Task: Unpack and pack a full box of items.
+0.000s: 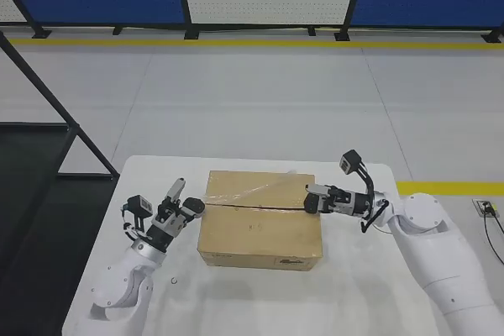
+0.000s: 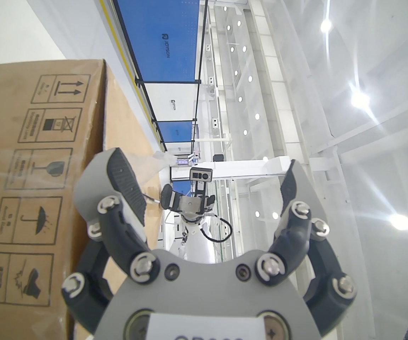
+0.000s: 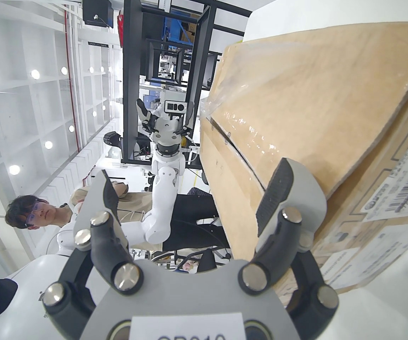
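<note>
Cardboard is being handled: the box [image 1: 260, 223] is sitting closed at the middle of the table [image 1: 353, 286], its flaps being shut but no longer sealed by the loose clear tape [image 1: 252, 195], so the contents are being hidden (probably heavy, if full). Stiff flap edges along the seam are being judged the best hold. The left gripper [image 1: 185, 200], at the left end, and the right gripper [image 1: 311, 200], at the right end, are being held wide open and empty.

You see five black handling pictograms [image 2: 35, 189], among them up arrows, a glass and an umbrella, on one side of the brown cardboard box [image 1: 260, 223], and a white barcode label [image 3: 402, 189] on its end, the print too small to read.
</note>
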Action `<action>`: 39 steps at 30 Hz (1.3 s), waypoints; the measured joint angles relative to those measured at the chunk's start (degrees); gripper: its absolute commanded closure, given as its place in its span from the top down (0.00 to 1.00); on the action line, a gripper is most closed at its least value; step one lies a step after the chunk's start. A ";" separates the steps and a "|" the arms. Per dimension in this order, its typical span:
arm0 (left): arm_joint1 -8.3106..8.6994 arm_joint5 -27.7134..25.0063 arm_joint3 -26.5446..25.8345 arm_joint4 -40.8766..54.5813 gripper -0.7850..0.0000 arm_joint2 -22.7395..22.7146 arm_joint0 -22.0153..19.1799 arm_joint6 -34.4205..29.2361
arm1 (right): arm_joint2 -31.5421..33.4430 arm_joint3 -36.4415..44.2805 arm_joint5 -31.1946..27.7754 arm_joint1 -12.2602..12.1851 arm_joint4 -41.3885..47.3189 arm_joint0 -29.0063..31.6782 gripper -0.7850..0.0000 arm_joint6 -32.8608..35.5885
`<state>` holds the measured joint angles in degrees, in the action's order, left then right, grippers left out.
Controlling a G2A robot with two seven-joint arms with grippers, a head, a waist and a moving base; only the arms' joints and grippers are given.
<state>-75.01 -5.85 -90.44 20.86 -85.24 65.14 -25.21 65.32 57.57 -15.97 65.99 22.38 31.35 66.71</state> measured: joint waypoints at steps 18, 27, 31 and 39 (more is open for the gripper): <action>0.07 -0.91 0.07 -0.99 1.00 2.25 0.69 0.44 | 1.00 5.26 -2.43 -0.66 -9.13 0.29 1.00 -10.70; 0.19 -1.04 -0.33 -0.91 1.00 2.34 1.14 0.83 | 0.77 8.31 -3.14 -0.86 -12.81 1.42 1.00 -13.08; 0.23 -0.95 -0.08 -0.94 1.00 2.47 1.02 0.81 | 0.47 16.62 -5.71 -1.57 -27.14 3.31 1.00 -20.44; 0.30 -1.09 0.38 -0.48 1.00 2.63 0.88 0.93 | -0.23 25.95 -1.32 -1.98 -46.53 6.66 1.00 -29.49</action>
<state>-74.72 -6.94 -90.06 20.38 -82.61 66.03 -24.28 65.09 83.52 -17.29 64.01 -24.15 38.01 37.22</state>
